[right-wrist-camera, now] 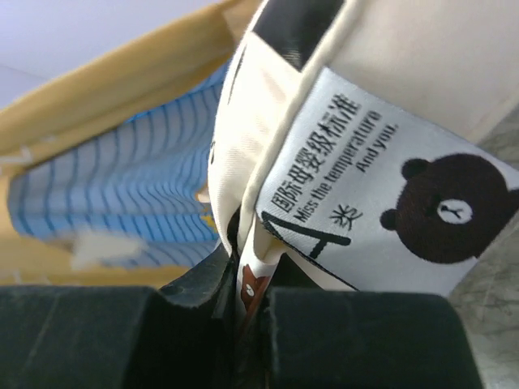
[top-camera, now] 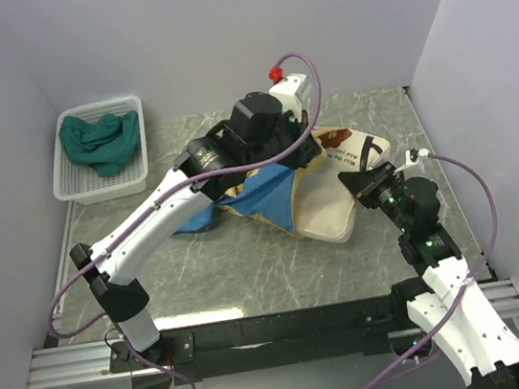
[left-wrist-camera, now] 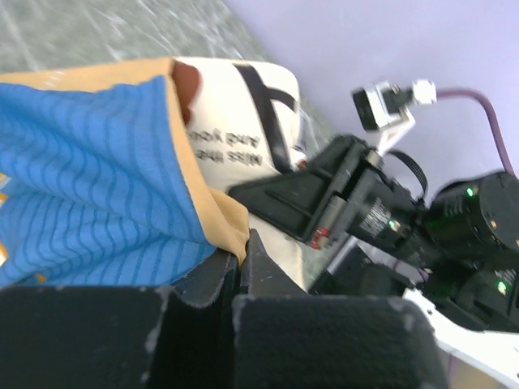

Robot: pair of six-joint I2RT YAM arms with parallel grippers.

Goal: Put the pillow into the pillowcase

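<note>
Through the right wrist camera I read a white label (right-wrist-camera: 381, 203) on the pillow (right-wrist-camera: 422, 49): "国际母婴级标准", "Miss the temperature", "And you.", a large "A" with "类", beside a printed brown bear face (right-wrist-camera: 442, 211). My left wrist camera shows print on the pillow itself upside down, with only "Miss the" and "And you" legible.

This is a robotics lab test cell. Plain pale lavender wall panels (top-camera: 217, 26) box in a grey marbled tabletop (top-camera: 251, 273) behind and on both outer sides of the left gripper (left-wrist-camera: 242, 258) and the right gripper (top-camera: 353, 182). Nearer than both grippers, a silver slotted aluminium rail (top-camera: 70, 361) and a black metal mounting bar (top-camera: 278, 327) carry the arm bases, and loose purple cables (top-camera: 489, 206) loop beside them. Well to the left of the left gripper sits a white perforated plastic basket (top-camera: 94, 187) holding a crumpled dark-green cloth (top-camera: 100, 139).
</note>
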